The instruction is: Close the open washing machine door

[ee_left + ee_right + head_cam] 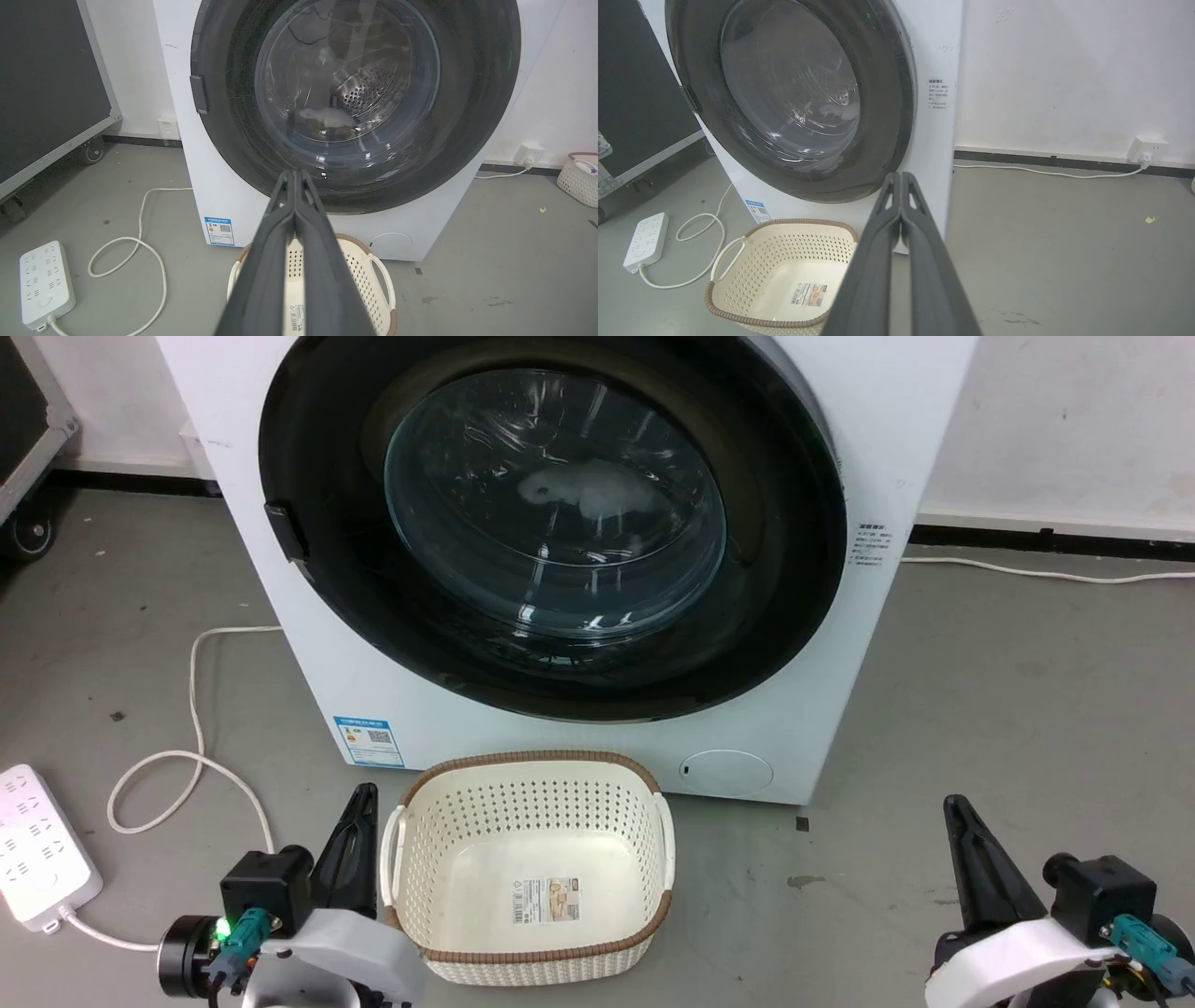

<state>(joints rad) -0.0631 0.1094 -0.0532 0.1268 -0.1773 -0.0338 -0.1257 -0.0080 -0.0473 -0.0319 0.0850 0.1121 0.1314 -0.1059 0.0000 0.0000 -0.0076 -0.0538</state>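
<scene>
our left hand (362,795) clenched, gripping nothing, just left of basket (532,762), our right hand (952,805) clenched too, empty, washing machine door (560,513) flush against washing machine (467,728)

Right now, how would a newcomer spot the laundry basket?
Start at the white washing machine with its big round black-rimmed door. On the grey floor just before it stands the basket: cream plastic full of holes, brown rim, a label on its bottom. The white power strip to its left is flat and corded.
</scene>
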